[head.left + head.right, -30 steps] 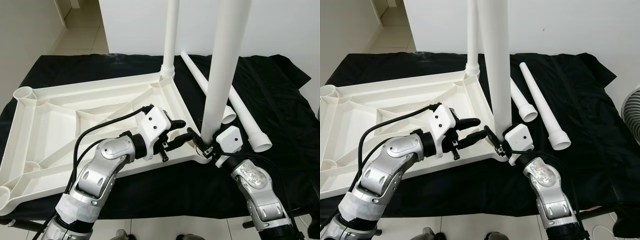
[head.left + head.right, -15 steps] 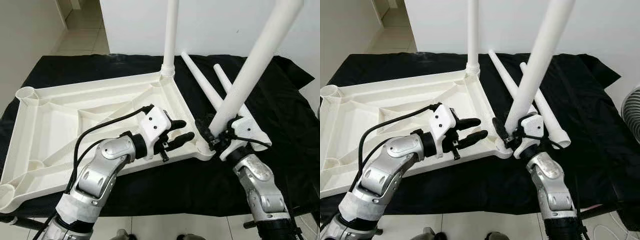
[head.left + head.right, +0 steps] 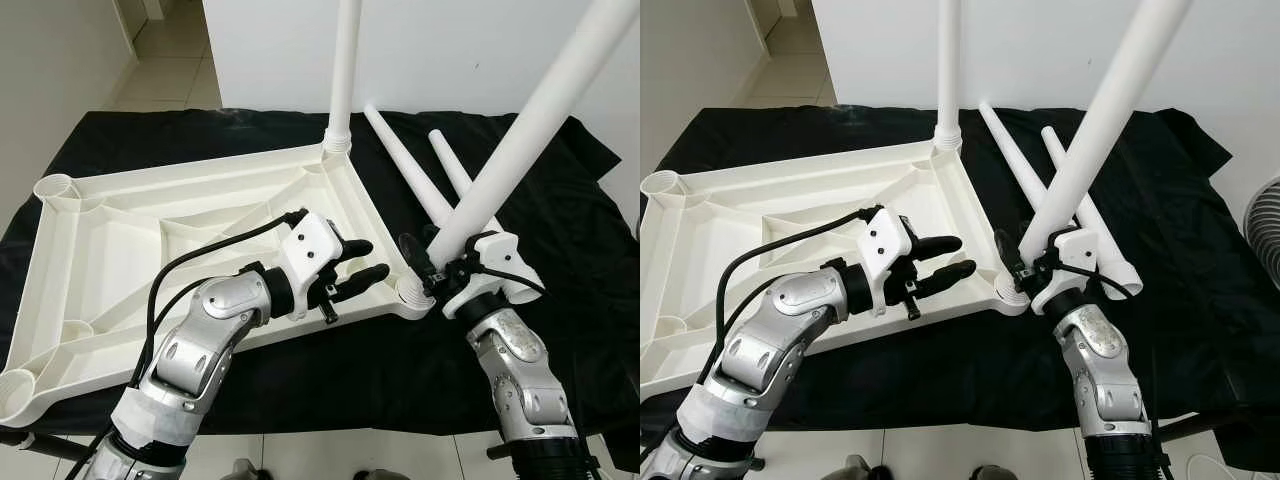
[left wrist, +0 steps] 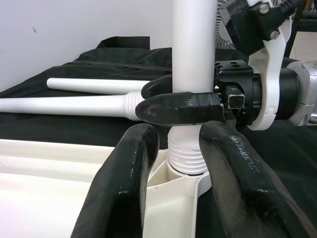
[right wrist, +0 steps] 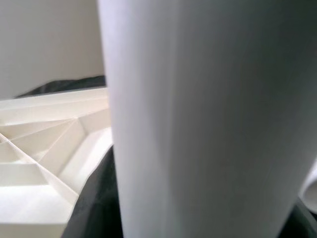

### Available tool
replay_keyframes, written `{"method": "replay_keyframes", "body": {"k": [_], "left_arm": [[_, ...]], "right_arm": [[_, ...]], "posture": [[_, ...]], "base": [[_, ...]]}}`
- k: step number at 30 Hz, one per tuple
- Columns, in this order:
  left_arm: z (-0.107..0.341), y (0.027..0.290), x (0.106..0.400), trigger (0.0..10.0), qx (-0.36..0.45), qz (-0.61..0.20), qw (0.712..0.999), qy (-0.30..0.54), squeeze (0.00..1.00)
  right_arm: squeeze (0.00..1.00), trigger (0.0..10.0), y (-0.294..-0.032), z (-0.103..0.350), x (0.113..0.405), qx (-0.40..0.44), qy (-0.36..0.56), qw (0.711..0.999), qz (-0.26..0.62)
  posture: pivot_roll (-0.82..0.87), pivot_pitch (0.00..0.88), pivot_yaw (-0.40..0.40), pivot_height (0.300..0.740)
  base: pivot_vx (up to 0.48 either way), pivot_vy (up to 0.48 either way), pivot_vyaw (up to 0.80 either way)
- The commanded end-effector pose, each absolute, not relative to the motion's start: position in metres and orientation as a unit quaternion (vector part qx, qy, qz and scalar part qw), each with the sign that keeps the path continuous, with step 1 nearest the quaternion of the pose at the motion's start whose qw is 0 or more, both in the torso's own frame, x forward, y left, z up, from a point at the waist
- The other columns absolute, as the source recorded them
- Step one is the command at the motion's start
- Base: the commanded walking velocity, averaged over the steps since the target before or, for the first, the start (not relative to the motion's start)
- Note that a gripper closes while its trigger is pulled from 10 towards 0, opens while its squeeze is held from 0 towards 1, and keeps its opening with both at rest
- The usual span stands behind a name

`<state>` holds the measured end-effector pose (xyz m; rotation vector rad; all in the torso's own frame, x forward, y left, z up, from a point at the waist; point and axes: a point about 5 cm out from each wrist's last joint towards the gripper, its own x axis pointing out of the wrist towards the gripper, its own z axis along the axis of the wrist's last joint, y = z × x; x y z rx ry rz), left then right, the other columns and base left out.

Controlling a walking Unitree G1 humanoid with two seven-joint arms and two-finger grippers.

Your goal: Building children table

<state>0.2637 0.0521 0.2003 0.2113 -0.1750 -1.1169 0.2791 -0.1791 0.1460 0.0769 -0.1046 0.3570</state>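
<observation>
A white tabletop (image 3: 150, 240) lies upside down on a black cloth. One white leg (image 3: 345, 70) stands upright in its far right corner socket. My right gripper (image 3: 438, 264) is shut on a second leg (image 3: 520, 140) low on its shaft. That leg leans to the right, and its threaded end (image 4: 187, 156) rests at the near right corner socket (image 3: 410, 297). My left gripper (image 3: 370, 262) is open, its fingers (image 4: 124, 188) above the tabletop just left of that socket. In the right wrist view the held leg (image 5: 198, 119) is close up.
Two loose white legs (image 3: 405, 165) (image 3: 455, 170) lie on the cloth (image 3: 560, 200) behind my right arm. A fan (image 3: 1265, 230) stands off the right edge. A white wall rises behind the work area, and tiled floor runs along the left.
The held leg stood upright a second ago and now leans to the right. My right gripper shifted right with it. The left gripper has barely moved.
</observation>
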Motion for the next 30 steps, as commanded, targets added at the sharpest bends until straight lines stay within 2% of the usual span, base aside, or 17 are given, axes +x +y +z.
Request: {"method": "replay_keyframes", "body": {"k": [1, 9, 13, 25, 30], "left_arm": [[0.201, 0.053, 0.262, 10.0, 0.092, -0.518, 0.846, -0.085, 0.00], [0.202, 0.053, 0.263, 10.0, 0.093, -0.518, 0.846, -0.085, 0.00], [0.203, 0.053, 0.263, 10.0, 0.091, -0.516, 0.848, -0.087, 0.00], [0.203, 0.054, 0.264, 10.0, 0.092, -0.513, 0.849, -0.089, 0.00], [0.204, 0.055, 0.264, 10.0, 0.092, -0.513, 0.849, -0.089, 0.00]], "right_arm": [[0.00, 10.0, -0.203, 0.079, 0.265, 0.059, 0.124, 0.985, 0.103], [0.00, 10.0, -0.199, 0.090, 0.270, 0.020, 0.100, 0.988, 0.113], [0.00, 10.0, -0.185, 0.100, 0.270, -0.063, 0.077, 0.982, 0.164], [0.00, 10.0, -0.190, 0.094, 0.265, -0.087, 0.081, 0.979, 0.167], [0.00, 10.0, -0.190, 0.093, 0.257, -0.088, 0.044, 0.980, 0.174]], "posture": [[-0.11, 0.108, 0.061, 0.740], [-0.11, 0.114, 0.059, 0.740], [-0.11, 0.112, 0.056, 0.740], [-0.11, 0.112, 0.056, 0.740], [-0.11, 0.119, 0.060, 0.740]], "base": [[0.000, 0.000, 0.00], [0.000, 0.000, 0.00], [0.000, 0.000, 0.00], [0.000, 0.000, 0.00], [0.000, 0.000, 0.00]]}}
